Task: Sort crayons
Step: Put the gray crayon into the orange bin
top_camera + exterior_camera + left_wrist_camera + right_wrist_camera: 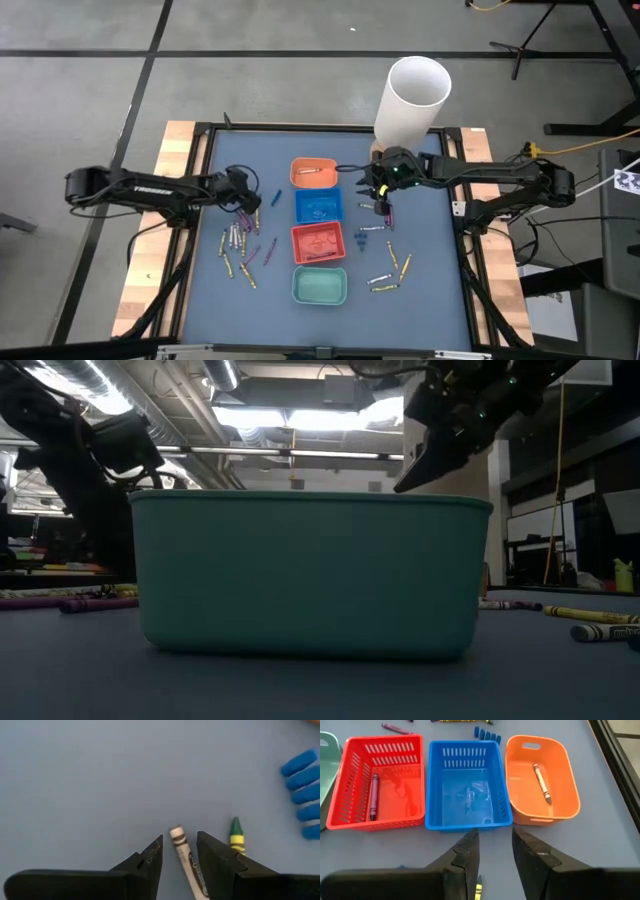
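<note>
Left gripper: low over the blue-grey table, left of the tray column, fingers parted with nothing clamped.
Between its fingers: a white-wrapped crayon lies flat on the mat in the gap; a yellow crayon with a green tip sits just beside one finger.
Right gripper: hanging above the mat just right of the blue tray, fingers a modest gap apart and empty; a yellow crayon end peeks out under one finger.
Trays: orange, blue, red, teal, in one column down the middle.
Sorted so far: a purple crayon in the red tray, a white-wrapped one in the orange.
Loose crayons: a purple-and-yellow scatter left of the trays, a smaller yellow and blue group to the right.
White cylinder: standing at the table's far edge.
</note>
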